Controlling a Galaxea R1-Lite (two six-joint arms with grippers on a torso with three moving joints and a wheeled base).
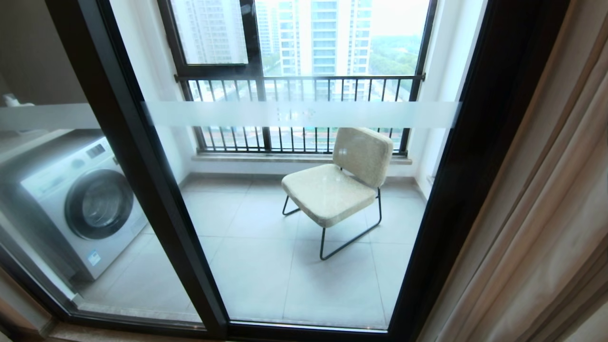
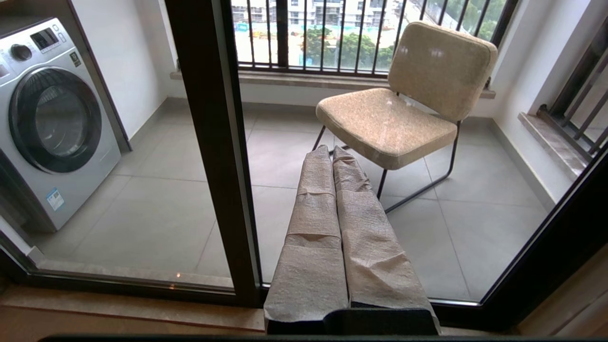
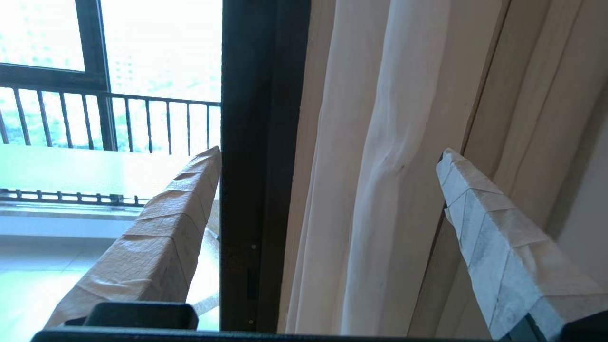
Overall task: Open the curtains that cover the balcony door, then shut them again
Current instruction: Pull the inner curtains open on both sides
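At the right edge of the balcony door (image 1: pixel 304 190), the curtains (image 1: pixel 546 213) hung gathered in long pleats against the black frame; the glass stood uncovered, with a cushioned chair (image 1: pixel 339 183) and a washing machine (image 1: pixel 78 204) visible on the balcony beyond; judged from this, the opening half of the task was done and the closing half was in hand.

In the right wrist view, the right gripper (image 3: pixel 327 156) pointed at the gathered fabric with its wrapped fingers (image 3: pixel 156 247) spread wide; one finger lay in front of the glass and frame, the other in front of the beige pleats; the white sheer (image 3: pixel 380 190) and the curtain's leading folds sat in line between them; nothing was held, and whether the fingers touched cloth could not be told.

The left gripper (image 2: pixel 335 156) hung parked facing the glass, fingers pressed together on nothing.

Next move, as judged: advance so the leading hem sits between the fingers, clamp on both layers, then draw across the glass; risk of catching the sheer only.
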